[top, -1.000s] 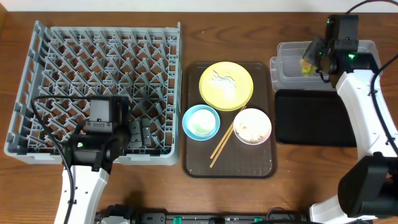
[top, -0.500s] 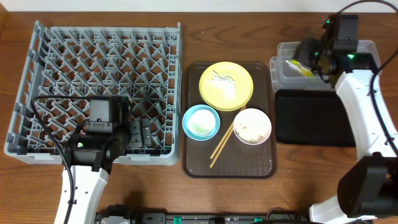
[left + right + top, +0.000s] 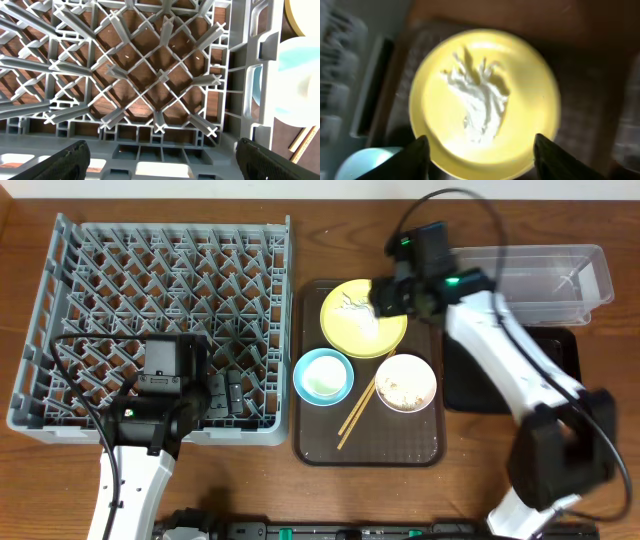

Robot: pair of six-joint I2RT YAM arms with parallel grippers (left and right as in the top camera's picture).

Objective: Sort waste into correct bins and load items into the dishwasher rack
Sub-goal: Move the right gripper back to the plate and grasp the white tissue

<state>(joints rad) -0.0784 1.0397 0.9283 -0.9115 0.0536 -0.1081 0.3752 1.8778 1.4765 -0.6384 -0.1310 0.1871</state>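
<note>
right gripper (image 3: 481,141) hangs over the round yellow plate (image 3: 485,100), jaws spread, nothing between them. in the right wrist view the white crumpled scrap (image 3: 479,102) lies mid-plate, 12 o'clock from the gap between the fingertips; whether the fingertips touch the plate cannot be told, as the view is smeared with blur. overhead, the plate sits at the 12 o'clock end of the brown tray (image 3: 368,448), its centre at 8 o'clock from the gripper, which covers its 2 o'clock rim. light-blue bowl (image 3: 323,375), white bowl (image 3: 405,382) with beige crumbs and wooden chopsticks (image 3: 355,415) lie at 6 o'clock of the plate. clear tub (image 3: 545,275) and black tray (image 3: 565,380) are at 3 o'clock, partly hidden by the arm; tub contents unreadable. left gripper (image 3: 162,150) hovers, jaws wide and empty, over the dishwasher rack (image 3: 150,75) near its 5 o'clock corner.
</note>
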